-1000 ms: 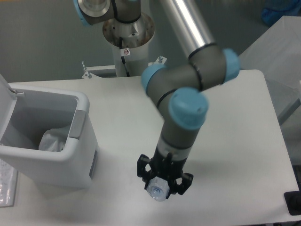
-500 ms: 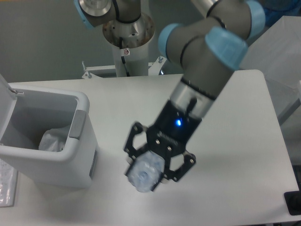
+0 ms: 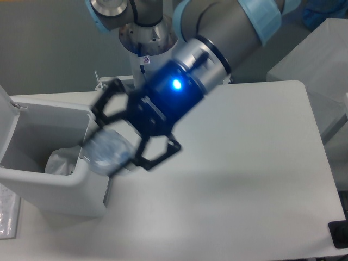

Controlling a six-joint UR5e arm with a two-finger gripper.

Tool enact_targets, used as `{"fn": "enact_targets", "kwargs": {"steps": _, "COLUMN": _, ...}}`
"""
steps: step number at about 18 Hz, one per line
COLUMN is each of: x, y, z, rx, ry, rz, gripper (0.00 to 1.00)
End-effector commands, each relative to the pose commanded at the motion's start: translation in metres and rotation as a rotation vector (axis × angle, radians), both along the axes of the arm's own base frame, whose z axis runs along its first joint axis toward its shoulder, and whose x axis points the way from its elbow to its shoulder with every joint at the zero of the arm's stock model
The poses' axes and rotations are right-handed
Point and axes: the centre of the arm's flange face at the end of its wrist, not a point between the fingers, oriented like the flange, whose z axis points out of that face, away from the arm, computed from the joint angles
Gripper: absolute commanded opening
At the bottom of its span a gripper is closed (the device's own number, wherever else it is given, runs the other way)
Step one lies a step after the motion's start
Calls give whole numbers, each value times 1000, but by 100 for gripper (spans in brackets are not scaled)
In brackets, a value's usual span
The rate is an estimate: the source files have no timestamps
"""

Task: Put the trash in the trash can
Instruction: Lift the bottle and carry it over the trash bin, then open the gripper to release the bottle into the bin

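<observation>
The white trash can (image 3: 60, 190) stands at the table's left with its lid swung open. Inside it lies the crumpled clear plastic wrapper (image 3: 58, 162). My gripper (image 3: 111, 148) is lifted high and close to the camera, over the can's right rim, shut on the clear plastic water bottle (image 3: 106, 151). The bottle points its base toward the camera and looks blurred. A blue light glows on the gripper's wrist.
The open lid (image 3: 8, 117) stands up at the can's left side. A clear flat object (image 3: 6, 212) lies at the table's left edge below the can. The arm's base column (image 3: 147, 49) stands behind the table. A dark object (image 3: 340, 235) sits at the lower right corner.
The gripper has risen from the table's front middle with the bottle and swung left and toward the camera, now reaching the can's right rim.
</observation>
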Motion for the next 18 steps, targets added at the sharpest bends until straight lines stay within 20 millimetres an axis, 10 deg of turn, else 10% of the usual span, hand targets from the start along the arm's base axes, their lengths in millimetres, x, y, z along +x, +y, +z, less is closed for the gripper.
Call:
{"fn": "enact_targets", "kwargs": {"steps": 8, "x": 81, "y": 5, "z": -49, "rx": 15, "ry": 39, "rz": -102, "gripper": 55}}
{"fn": "enact_targets", "kwargs": {"steps": 18, "x": 101, "y": 4, "z": -120, "rx": -4, "ry": 73, "rz": -148, "gripper": 56}}
